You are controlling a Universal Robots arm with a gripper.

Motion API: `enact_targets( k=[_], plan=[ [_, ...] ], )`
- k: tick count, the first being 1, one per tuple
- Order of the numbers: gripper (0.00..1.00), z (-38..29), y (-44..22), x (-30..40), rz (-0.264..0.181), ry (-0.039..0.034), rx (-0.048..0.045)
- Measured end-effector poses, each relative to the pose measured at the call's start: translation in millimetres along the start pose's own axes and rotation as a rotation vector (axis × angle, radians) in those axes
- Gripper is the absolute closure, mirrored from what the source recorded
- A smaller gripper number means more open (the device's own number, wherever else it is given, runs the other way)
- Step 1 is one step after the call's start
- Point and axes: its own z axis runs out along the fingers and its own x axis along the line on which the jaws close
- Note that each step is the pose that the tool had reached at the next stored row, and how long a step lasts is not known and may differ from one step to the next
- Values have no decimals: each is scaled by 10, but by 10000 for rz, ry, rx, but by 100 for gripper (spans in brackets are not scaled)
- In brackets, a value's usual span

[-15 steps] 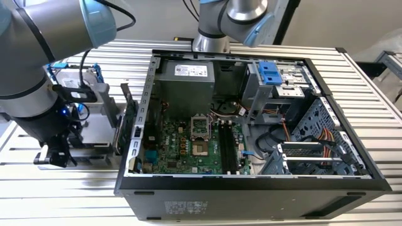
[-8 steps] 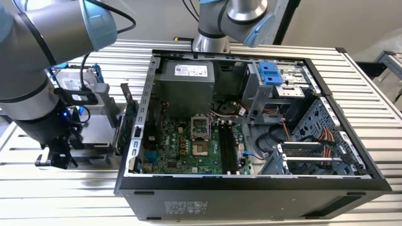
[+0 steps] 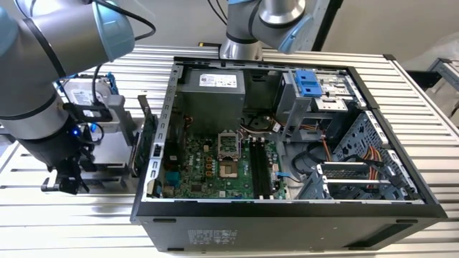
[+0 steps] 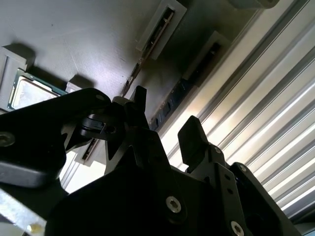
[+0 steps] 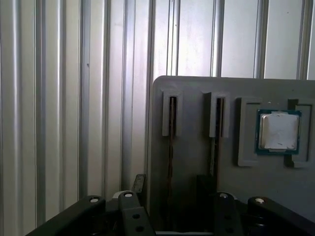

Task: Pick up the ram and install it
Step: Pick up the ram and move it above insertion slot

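Ram (image 4: 172, 103) stands on edge in a gray tray (image 5: 197, 88) slot, outside the PC case (image 3: 287, 215). We see the gripper (image 4: 166, 110) spread wide and empty, near it; 0 steps done, not picked, not installed.

— What kind of place is this?

— A robotics lab or test workshop, set up for computer assembly. An open computer case (image 3: 287, 220) lies on its side on a table (image 3: 72, 231) of ribbed aluminium slats, with its motherboard (image 3: 215, 166) and cables exposed.

— And around the case?

— A grey-and-blue industrial arm (image 3: 43, 80) reaches down just beside it. Also beside it is a grey fixture tray (image 5: 197, 167) with cut pockets: the ram (image 5: 215, 132) on edge in a slot, a processor (image 5: 278, 130) flat in a recess.

— And beyond the case?

— A plain pale wall (image 3: 387, 21).
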Motion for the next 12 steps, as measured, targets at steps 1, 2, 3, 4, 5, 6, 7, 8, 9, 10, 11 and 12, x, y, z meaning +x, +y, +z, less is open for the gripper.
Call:
enact_targets(
  k=[1,2,3,4,5,6,7,8,9,10,11,12],
  plan=[
    [0,4,0,0,0,1,-8],
    [0,7,0,0,0,2,-11],
    [0,8,0,0,0,2,-12],
    [0,9,0,0,0,1,-12],
    [0,9,0,0,0,1,-12],
    [0,9,0,0,0,1,-12],
    [0,10,0,0,0,0,-12],
    [0,10,0,0,0,0,-12],
    [0,10,0,0,0,0,-12],
    [0,10,0,0,0,0,-12],
    [100,10,0,0,0,1,-13],
    [100,10,0,0,0,0,-13]
  ],
)
